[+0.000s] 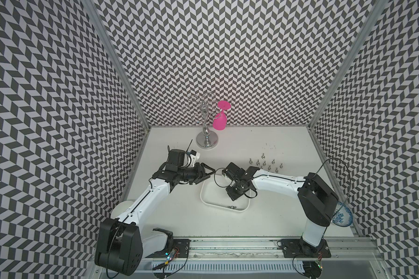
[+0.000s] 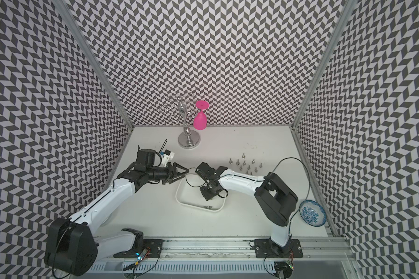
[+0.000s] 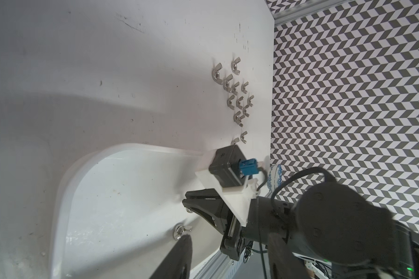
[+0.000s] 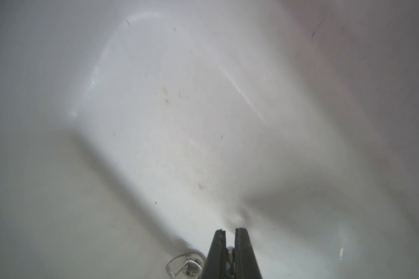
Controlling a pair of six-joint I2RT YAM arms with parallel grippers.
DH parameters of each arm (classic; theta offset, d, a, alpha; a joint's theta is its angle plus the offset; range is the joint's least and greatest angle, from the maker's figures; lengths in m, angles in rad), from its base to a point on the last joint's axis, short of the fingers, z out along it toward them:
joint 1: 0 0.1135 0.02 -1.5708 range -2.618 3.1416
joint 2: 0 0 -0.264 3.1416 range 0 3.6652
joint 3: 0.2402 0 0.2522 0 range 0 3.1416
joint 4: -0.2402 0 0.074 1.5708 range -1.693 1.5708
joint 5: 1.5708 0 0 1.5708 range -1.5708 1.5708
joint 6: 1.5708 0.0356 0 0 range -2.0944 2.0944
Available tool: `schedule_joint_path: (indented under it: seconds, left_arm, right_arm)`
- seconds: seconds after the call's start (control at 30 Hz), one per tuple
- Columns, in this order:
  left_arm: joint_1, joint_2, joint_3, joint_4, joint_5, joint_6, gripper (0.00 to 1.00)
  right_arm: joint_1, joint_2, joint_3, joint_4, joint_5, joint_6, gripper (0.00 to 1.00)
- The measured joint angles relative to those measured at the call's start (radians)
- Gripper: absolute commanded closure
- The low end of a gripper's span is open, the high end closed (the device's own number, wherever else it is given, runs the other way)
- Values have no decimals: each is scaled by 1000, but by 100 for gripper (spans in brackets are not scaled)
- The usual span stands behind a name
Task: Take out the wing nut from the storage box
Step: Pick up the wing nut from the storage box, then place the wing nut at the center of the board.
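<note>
the right claw point(image 4: 230, 230) reaches down into the box point(image 1: 212, 195), near its front wall. it is closed, and a sliver of metal shows between its pads, so it seems to pinch a wing nut point(image 4: 230, 250) by a thin edge, though the hold is mostly hidden. a second nut point(image 4: 184, 264) lies on the box floor just beside one finger and shows in both top views point(image 1: 232, 207). the step in hand looks like the lift out. a grip this slight could slip, so the squeeze should be firm and the rise straight and slow until the nut is above the rim. only then should it swing toward the loose nuts point(image 1: 264, 164) on the surface point(image 1: 191, 222). any sideways drag low down would likely knock the second nut or catch the wall. the left claw point(image 1: 211, 174) hangs just outside the box's far corner, part open and empty, and is best kept out of the way.
</note>
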Motion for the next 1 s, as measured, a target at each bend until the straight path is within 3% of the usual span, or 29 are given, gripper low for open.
schedule_joint_path:
  seconds: [0.17, 0.37, 0.53, 0.9, 1.0]
  left_arm:
    - [-38, 7, 15, -5, -21, 18, 47]
    - [-44, 18, 16, 8, -31, 18, 48]
    - [-105, 101, 47, 26, -31, 19, 48]
    - [-343, 458, 434, 34, -50, 95, 50]
    - [-395, 537, 521, 26, -50, 114, 50]
  right_arm:
    - [-14, -7, 105, -13, 52, 24, 100]
    - [-57, -11, 106, -48, 90, 52, 100]
    - [-123, -26, 99, -74, 138, 96, 100]
    - [-517, -227, -145, -42, 229, 235, 100]
    - [-584, -264, -211, -25, 236, 270, 100]
